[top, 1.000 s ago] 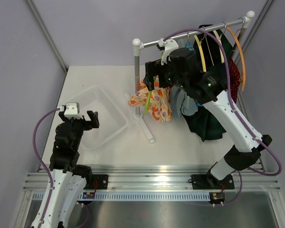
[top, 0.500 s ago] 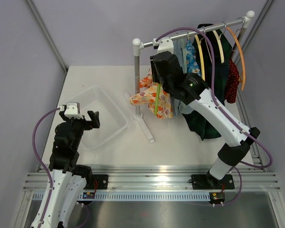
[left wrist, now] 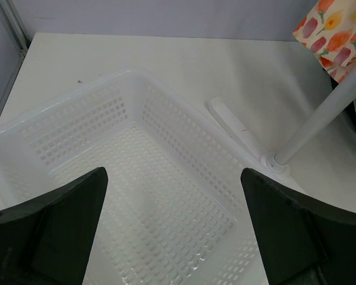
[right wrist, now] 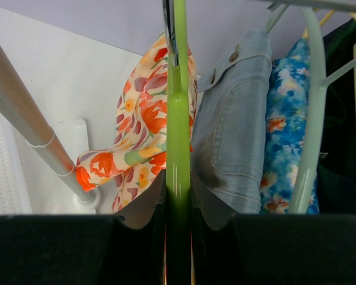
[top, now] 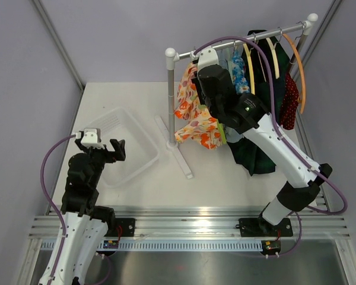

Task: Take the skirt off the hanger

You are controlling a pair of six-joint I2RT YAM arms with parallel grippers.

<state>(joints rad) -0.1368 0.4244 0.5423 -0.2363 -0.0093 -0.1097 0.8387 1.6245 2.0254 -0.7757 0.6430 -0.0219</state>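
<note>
Closer to the rack (top: 237, 41) at 1 o'clock now is the right arm (top: 273, 142). At 9 o'clock, the basket (left wrist: 130, 74) sits under the wide-open left claw (left wrist: 172, 178). At 12 o'clock, the flowery skirt (top: 193, 122) hangs on a green hanger (right wrist: 178, 119), which the right claw (right wrist: 178, 208) seems to pinch.

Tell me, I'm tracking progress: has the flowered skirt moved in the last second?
Yes. The skirt has swung right of the rack's post and up toward the rail.

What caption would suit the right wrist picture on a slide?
Right gripper clamps the green hanger bearing the floral skirt, beside a denim garment.
</note>
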